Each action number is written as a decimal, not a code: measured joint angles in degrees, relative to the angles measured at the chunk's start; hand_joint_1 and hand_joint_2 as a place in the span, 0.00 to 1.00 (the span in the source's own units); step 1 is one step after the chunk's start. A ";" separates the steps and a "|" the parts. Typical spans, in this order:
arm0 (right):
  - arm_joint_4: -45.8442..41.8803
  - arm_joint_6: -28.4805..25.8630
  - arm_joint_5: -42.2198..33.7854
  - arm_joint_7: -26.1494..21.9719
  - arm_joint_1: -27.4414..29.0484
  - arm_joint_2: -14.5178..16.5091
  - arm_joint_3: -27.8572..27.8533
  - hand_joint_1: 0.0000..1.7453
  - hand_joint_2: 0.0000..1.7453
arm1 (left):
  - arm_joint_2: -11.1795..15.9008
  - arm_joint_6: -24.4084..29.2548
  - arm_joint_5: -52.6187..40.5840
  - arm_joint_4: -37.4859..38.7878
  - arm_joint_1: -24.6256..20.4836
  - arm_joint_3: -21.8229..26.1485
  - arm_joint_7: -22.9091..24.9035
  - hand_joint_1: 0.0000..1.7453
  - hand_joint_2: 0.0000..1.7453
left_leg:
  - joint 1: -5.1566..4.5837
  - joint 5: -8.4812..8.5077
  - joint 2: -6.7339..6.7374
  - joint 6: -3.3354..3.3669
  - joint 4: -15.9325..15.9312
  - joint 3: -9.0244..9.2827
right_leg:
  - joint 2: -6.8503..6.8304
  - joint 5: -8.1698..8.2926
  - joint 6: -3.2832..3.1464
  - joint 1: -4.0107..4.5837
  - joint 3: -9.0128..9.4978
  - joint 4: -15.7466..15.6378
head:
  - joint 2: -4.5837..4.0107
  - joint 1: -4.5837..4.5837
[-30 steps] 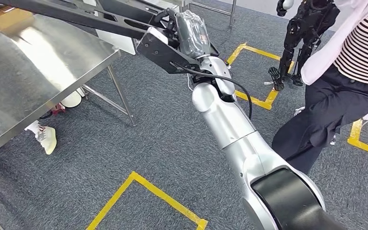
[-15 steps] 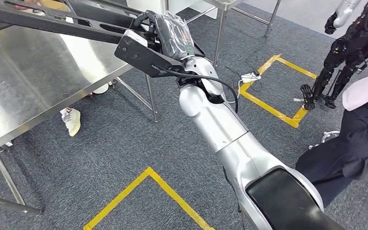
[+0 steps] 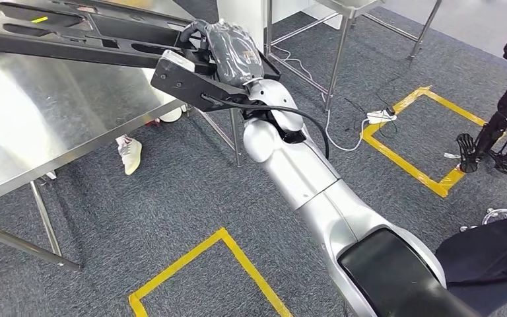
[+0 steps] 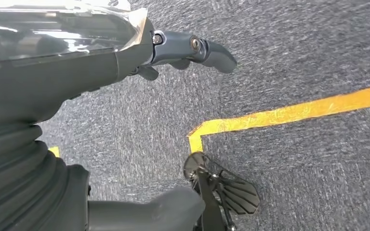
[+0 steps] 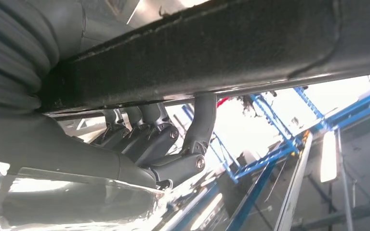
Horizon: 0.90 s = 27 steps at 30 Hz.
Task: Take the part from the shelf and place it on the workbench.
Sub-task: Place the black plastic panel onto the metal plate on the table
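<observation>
The part point(image 3: 92, 33) is a long black flat frame, held out level above the steel workbench point(image 3: 33, 132) at the upper left of the head view. My right hand point(image 3: 228, 49), wrapped in clear plastic, grips the part's near end over the bench's corner. In the right wrist view its fingers point(image 5: 149, 139) curl around the black bar of the part point(image 5: 250, 48). My left hand point(image 4: 77, 82) hangs over grey carpet, with its fingers point(image 4: 192, 48) stretched out and nothing in it.
A person's pale shoe point(image 3: 131, 155) shows beneath the bench, between its thin metal legs point(image 3: 46, 228). Yellow tape squares point(image 3: 198, 264) mark the carpet. A second metal table point(image 3: 343, 10), a white power strip with cable point(image 3: 379, 117), a black robot point(image 3: 502, 119) and a person in dark trousers point(image 3: 495, 257) are on the right.
The whole picture has shifted: my view has turned toward the bench, which now takes up more of the left, and the person has slid to the right edge. My right hand still holds the part.
</observation>
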 joint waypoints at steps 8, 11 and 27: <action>0.21 0.16 2.10 -0.24 -0.19 -0.49 -1.07 1.00 1.00 | 0.13 -0.57 -1.30 -0.01 -0.25 -0.02 0.02 0.00 1.00 | -0.87 6.74 3.48 1.76 -15.02 7.45 | -4.39 -1.39 1.33 1.03 1.39 -0.26 | 0.00 0.11; 0.16 0.16 2.53 -0.30 -0.20 -0.86 -1.57 1.00 1.00 | 0.04 -0.68 -1.52 -0.01 -0.17 -0.02 0.06 0.00 1.00 | -0.44 7.14 1.58 2.84 -15.90 8.18 | -3.11 -2.88 1.84 1.06 0.87 1.80 | 0.00 0.27; 0.63 -0.60 6.77 -0.16 0.54 -2.90 -3.16 1.00 1.00 | 0.15 -0.99 -3.88 0.01 0.12 -0.34 0.31 0.00 1.00 | -0.21 4.74 -3.08 0.89 -11.88 5.93 | 2.28 0.96 0.34 0.05 -0.09 -0.68 | 0.00 0.37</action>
